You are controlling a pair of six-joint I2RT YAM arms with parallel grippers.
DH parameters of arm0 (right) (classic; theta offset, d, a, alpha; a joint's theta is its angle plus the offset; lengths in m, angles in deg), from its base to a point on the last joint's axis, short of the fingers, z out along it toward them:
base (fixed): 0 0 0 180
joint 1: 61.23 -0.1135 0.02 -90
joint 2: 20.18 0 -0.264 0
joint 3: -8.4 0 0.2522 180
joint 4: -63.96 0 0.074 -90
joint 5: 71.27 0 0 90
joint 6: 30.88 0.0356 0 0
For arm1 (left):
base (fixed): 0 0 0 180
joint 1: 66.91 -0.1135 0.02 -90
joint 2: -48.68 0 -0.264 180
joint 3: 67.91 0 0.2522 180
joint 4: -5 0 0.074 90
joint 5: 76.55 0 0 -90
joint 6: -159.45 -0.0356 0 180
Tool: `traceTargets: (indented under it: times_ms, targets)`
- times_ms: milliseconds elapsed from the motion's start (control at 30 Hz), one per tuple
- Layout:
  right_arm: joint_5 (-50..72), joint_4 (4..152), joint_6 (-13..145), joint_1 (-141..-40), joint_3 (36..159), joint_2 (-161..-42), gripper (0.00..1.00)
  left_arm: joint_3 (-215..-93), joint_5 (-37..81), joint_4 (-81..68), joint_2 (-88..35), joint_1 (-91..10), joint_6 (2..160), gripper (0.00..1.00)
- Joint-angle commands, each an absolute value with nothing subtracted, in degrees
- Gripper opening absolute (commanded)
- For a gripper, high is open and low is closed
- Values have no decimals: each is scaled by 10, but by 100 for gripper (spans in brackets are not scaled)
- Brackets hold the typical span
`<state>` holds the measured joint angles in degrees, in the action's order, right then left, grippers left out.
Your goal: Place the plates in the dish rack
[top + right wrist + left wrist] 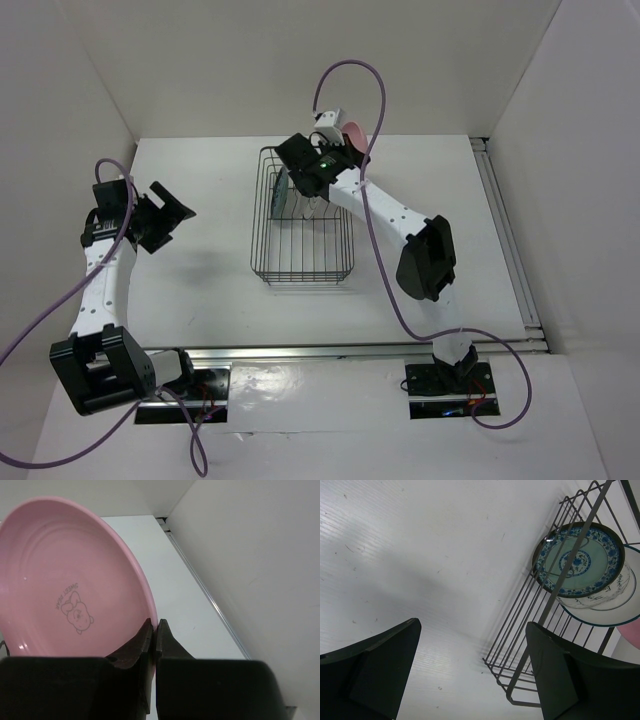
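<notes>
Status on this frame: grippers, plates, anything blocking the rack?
Right gripper shut on pink plate, near far end of dish rack. Left gripper open, empty. Teal plate, white plate standing in rack. Nothing blocking.

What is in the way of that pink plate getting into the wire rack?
Nothing visible blocks it. The right claw pinches the pink plate by its rim just past the far end of the dish rack. The teal plate and white plate already fill its far slots; the near slots look free.
</notes>
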<state>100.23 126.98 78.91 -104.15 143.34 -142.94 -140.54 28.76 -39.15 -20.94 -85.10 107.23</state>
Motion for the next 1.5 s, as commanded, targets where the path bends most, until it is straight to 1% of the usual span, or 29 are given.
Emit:
traceTargets:
  times_ms: [0, 267, 1100, 1400, 1467]
  targets:
    - [1043, 1257, 786, -1046, 1464, -1426, 0, -1410, 298, -378, -193, -854, 1074, 100]
    - [1054, 1252, 786, -1046, 1452, -1426, 0, -1410, 303, -372, -193, -854, 1074, 100]
    - [1015, 1252, 797, -1031, 1435, -1452, 0, -1405, 309, -372, -193, -854, 1074, 100]
    - [1009, 1252, 797, -1031, 1441, -1469, 5, -1405, 309, -372, -193, -854, 1074, 100]
    - [1009, 1252, 797, -1031, 1441, -1474, 8, -1405, 309, -372, -193, -854, 1074, 100]
